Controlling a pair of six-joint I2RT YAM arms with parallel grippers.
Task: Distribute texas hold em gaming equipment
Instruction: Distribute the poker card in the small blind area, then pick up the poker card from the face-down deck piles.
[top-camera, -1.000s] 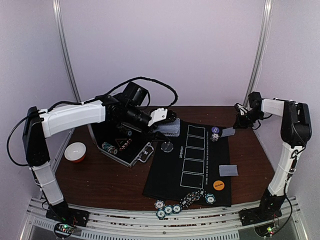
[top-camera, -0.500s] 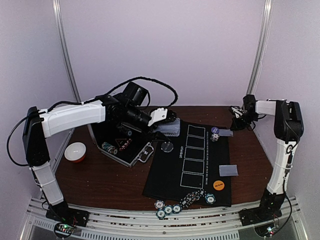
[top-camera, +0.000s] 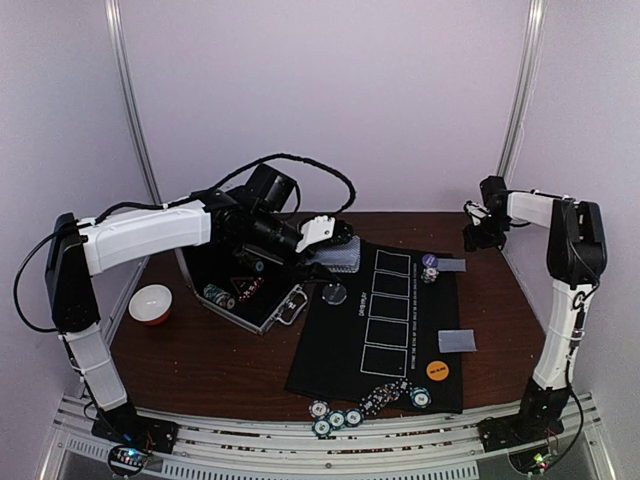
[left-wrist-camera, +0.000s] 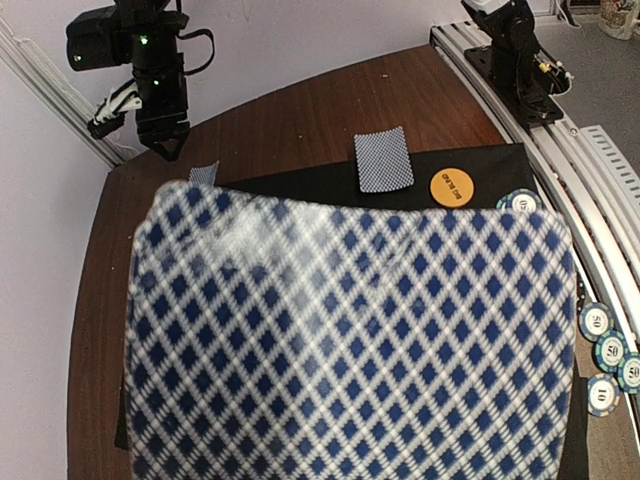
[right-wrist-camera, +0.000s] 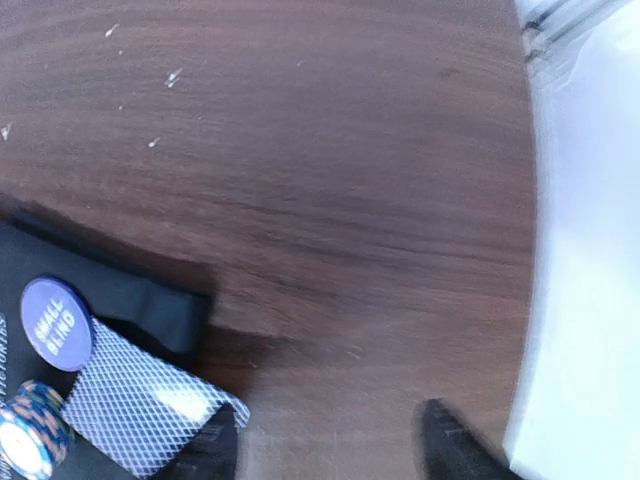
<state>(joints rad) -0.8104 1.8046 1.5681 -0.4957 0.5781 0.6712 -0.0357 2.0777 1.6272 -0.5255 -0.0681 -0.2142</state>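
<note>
**Cards held over the mat, right hand free beside a finished seat**

We see the left gripper (top-camera: 333, 245) left of centre in the overhead view, above the upper left corner of the black mat (top-camera: 340, 350). It is closed on the held cards (left-wrist-camera: 350, 340), whose blue-and-white diamond backs fill nearly the whole left wrist picture. Its own fingers are hidden behind them. We judge the cards are kept flat and face down there so the next ones can be dealt from a central spot.

The right gripper (right-wrist-camera: 330, 450) hangs at the upper right of the overhead view, above bare wood just off the mat's far corner. Its two dark fingertips stand well apart at the bottom of the wrist picture, with nothing between them.

The far seat's set lies at the lower left of that picture: the dealt card (right-wrist-camera: 150, 405) juts off the mat's edge just beside the left fingertip, the purple button (right-wrist-camera: 57, 322) sits beside it, and a small chip stack (right-wrist-camera: 28, 435) touches the card's other side.

Toward the bottom of the overhead view, the near card (top-camera: 456, 340), the orange button (top-camera: 436, 369) and the loose chips (top-camera: 370, 400) mark another seat. The remaining cards are far from the right hand and wholly with the left.
</note>
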